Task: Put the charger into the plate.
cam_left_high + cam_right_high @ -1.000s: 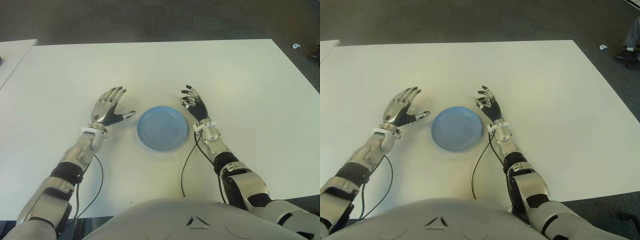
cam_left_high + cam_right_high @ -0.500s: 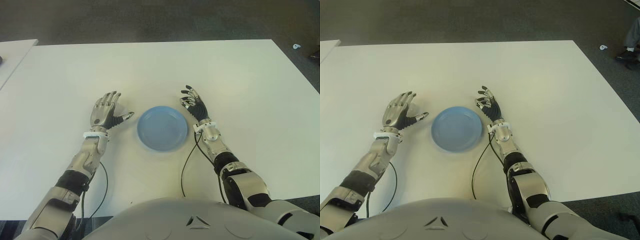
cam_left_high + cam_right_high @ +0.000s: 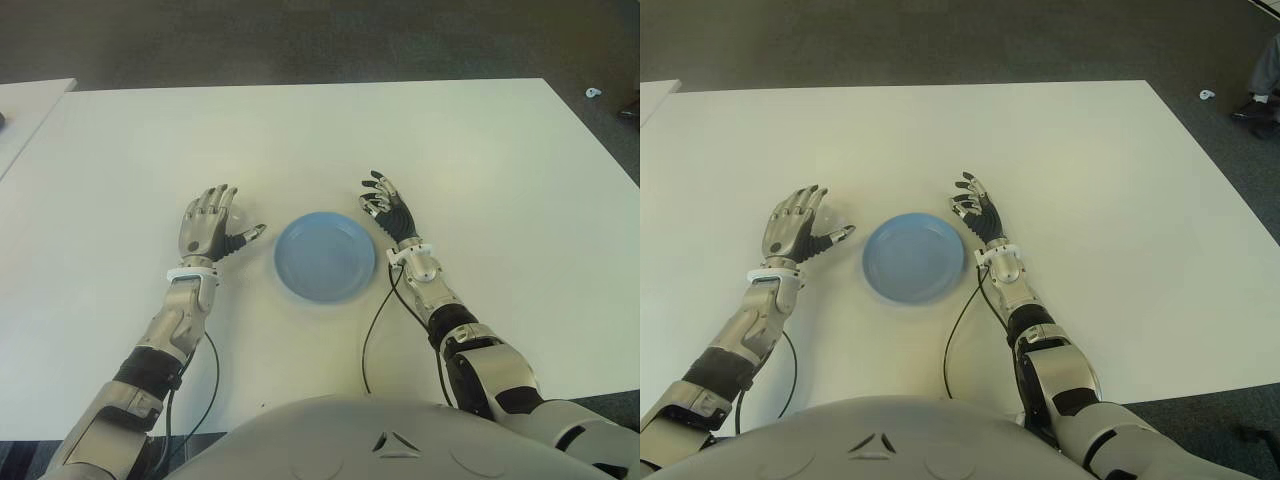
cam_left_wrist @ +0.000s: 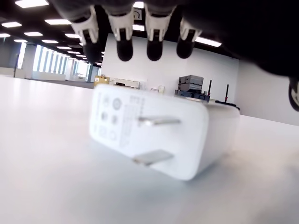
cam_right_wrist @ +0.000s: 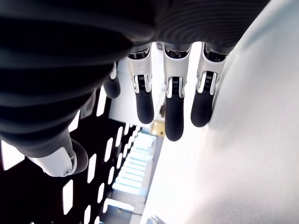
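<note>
An open-plan office or lab floor is showing: rows of ceiling lights [image 4: 28,33] are running above a white table [image 3: 480,150], with dark carpet [image 3: 300,40] and equipment [image 4: 191,88] lining a far wall.

My table [image 3: 300,140] is plain white with no pattern. On it the plate [image 3: 325,256] is an even pale blue. Left of the plate, my left hand [image 3: 208,223] is silver-grey metal with dark fingertips [image 4: 124,50] and white knuckle sections, a white band at the wrist. Under it the charger [image 4: 159,134] is white with faint grey printed marks and two silvery prongs. Right of the plate, my right hand [image 3: 390,211] is black and silver. Thin black cables [image 3: 372,325] run over the white near the plate.
</note>
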Action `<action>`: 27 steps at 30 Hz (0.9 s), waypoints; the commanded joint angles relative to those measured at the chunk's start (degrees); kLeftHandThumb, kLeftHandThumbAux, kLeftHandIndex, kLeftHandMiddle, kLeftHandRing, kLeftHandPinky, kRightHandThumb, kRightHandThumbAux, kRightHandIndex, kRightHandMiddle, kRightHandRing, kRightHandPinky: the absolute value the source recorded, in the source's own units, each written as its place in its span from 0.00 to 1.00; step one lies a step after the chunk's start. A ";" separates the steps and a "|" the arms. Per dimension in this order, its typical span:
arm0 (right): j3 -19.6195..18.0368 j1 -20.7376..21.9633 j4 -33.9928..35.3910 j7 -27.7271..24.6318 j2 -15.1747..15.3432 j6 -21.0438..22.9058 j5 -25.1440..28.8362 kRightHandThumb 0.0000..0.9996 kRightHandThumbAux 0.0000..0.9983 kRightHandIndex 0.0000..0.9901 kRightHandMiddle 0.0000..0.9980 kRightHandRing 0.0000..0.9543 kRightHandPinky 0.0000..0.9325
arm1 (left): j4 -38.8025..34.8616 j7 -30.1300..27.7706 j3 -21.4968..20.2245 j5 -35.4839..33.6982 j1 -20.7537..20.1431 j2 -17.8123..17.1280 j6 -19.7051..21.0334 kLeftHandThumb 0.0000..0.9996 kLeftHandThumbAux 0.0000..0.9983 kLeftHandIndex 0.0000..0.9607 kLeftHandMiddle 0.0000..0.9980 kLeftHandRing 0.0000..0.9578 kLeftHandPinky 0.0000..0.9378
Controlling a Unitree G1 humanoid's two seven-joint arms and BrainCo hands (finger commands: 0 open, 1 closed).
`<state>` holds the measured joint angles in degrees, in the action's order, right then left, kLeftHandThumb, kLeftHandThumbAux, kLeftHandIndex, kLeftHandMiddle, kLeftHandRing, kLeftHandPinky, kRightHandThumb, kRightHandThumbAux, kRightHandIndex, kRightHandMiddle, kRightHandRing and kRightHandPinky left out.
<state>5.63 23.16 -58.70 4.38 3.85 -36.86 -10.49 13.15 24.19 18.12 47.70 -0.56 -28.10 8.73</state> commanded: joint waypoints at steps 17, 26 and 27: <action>-0.40 -6.50 -4.09 -2.09 0.32 2.15 0.85 0.10 0.57 0.00 0.24 0.32 0.32 | -11.66 -5.12 -0.67 6.00 5.73 0.44 8.57 0.16 0.22 0.00 0.00 0.00 0.00; -0.81 -6.89 -4.07 -3.19 0.48 1.12 1.48 0.11 0.56 0.00 0.24 0.31 0.29 | -13.73 -8.81 -0.90 6.90 5.91 1.39 12.81 0.17 0.23 0.00 0.00 0.00 0.00; -0.84 -6.92 -4.08 -3.24 0.48 0.99 1.52 0.11 0.56 0.00 0.24 0.31 0.29 | -13.83 -9.19 -0.91 7.05 5.85 1.45 13.19 0.17 0.23 0.00 0.00 0.00 0.00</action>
<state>4.95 22.65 -58.66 1.86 4.00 -38.44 -9.00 -0.14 17.07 17.23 53.68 4.82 -27.20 20.55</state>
